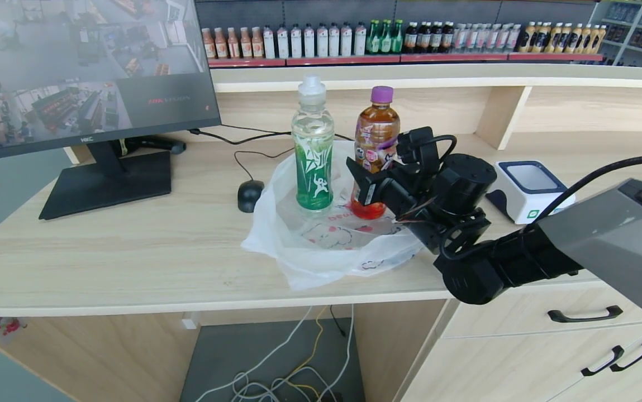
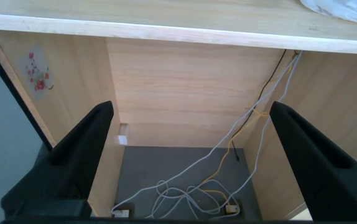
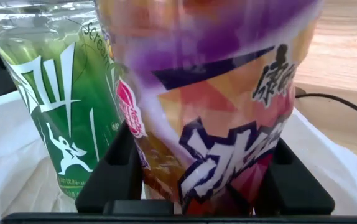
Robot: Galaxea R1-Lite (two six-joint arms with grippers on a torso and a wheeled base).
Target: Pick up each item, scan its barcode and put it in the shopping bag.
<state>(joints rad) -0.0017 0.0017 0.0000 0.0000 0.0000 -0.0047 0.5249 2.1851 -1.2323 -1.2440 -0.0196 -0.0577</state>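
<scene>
The right gripper (image 1: 368, 184) is clamping the lower body of the purple-capped tea bottle (image 1: 377, 125), with one black finger (image 3: 121, 167) pressing on each side of the printed label. The bottle is standing upright over the right half of the shopping bag (image 1: 321, 262), which is lying spread open on the counter. Whether its base is resting on the bag's film or hanging just clear of it, I cannot tell. A green-labelled water bottle (image 1: 313, 156) is standing upright on the middle of the bag, just beside the tea bottle. The barcode scanner (image 1: 527, 190) is sitting on the counter near the bag's right side. The left gripper (image 2: 191, 112) is out in front of the counter, to the left of the bag, fingers spread wide apart and holding nothing.

The tea bottle is looking nearly full, so it is probably carrying real weight for its size. Its thin plastic wall is likely giving a little under pressure, and the glossy sleeve and round section are inviting it to slip or twist. The low grip is sitting near the liquid's mass, which is helping to keep the bottle from tipping. A hold that is leaving the barcode uncovered is the one to favour. The bag itself is thin, limp film, likely clinging and dragging, and the green bottle is standing close enough to be knocked
</scene>
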